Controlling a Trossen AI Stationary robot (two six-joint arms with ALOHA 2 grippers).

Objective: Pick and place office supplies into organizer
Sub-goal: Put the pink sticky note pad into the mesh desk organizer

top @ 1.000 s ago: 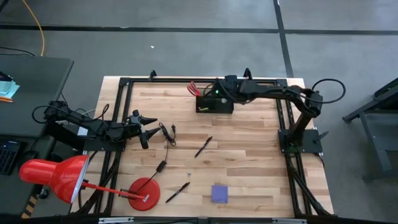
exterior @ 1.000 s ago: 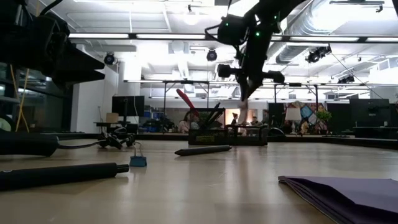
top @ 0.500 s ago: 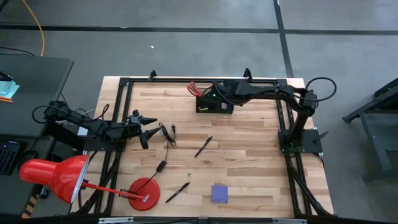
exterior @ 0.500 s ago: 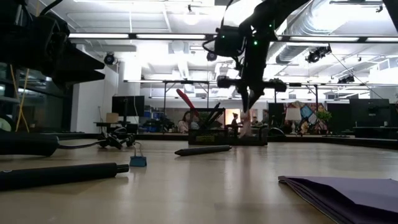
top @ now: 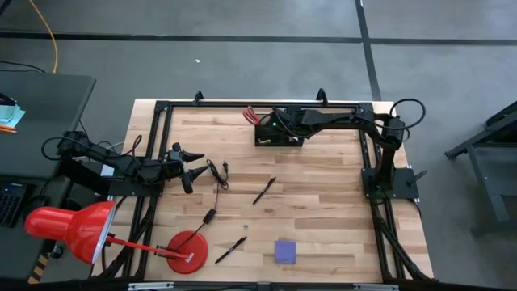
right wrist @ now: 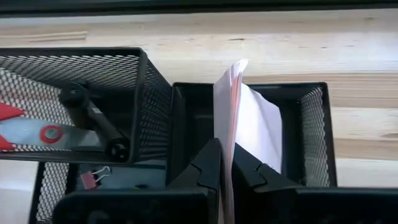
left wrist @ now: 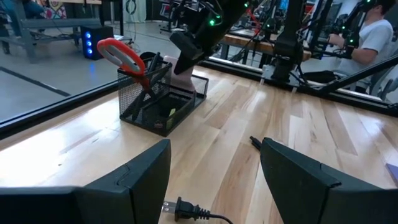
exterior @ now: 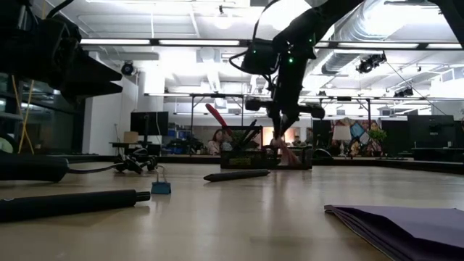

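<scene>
White packet [right wrist: 252,127] in pinched tool [right wrist: 226,163]

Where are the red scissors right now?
From above, the scissors stand in the organizer's taller cup at the table's far edge, left of the right pincer.

Overhead, table-level and two wrist views, all sharing the organizer [top: 279,135].

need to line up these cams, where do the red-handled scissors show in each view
High view: red-handled scissors at the table's far edge, left of the organizer.
Low view: handle sticks up aslant from the organizer's left end.
Left wrist view: handle above the mesh cup, upper left.
Right wrist view: blades and pivot inside the cup, left edge.
Shared landmark: the organizer.
</scene>
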